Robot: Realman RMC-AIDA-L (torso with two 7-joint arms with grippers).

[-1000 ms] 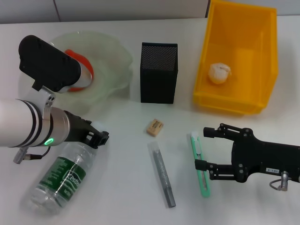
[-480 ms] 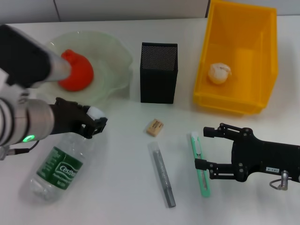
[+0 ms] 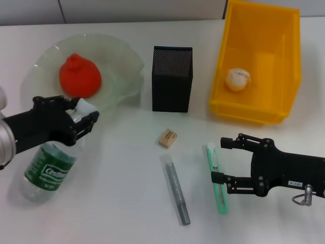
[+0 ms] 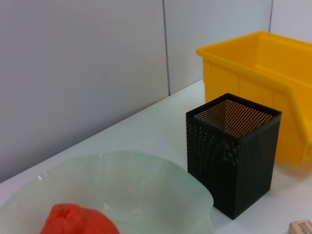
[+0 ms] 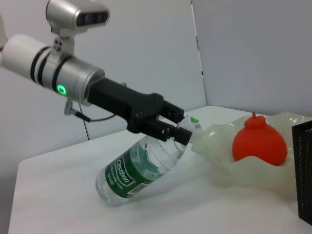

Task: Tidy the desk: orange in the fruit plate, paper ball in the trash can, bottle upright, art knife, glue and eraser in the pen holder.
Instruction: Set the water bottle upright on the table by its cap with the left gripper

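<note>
1. The left hand [image 3: 81, 118] pinches the bottle [image 3: 48, 165] at its neck, just under the white cap. The bottle is tipped up, with its base on the worktop [image 3: 127, 203] at the near left.
2. The bottle is not upright yet. It could slip out of the pinch, because the neck is thin and smooth.
3. The cap end is just beside the wavy rim of the plate [image 3: 127, 66]. If the hand swings far, the bottle may bump the plate and push it.
4. The orange [image 3: 79, 76] sits in the plate. The paper ball [image 3: 237, 79] lies in the yellow bin [image 3: 261, 30].
5. The right hand [image 3: 222, 161] is spread, with one finger in the air over the middle of the green knife [image 3: 217, 178] and the other to the right of its top end. If it closes crooked, the knife could spin away.
6. The glue [image 3: 175, 189] lies left of the knife. The eraser [image 3: 167, 138] lies near the black holder [image 3: 171, 79]. A slide could knock the glue.
</note>
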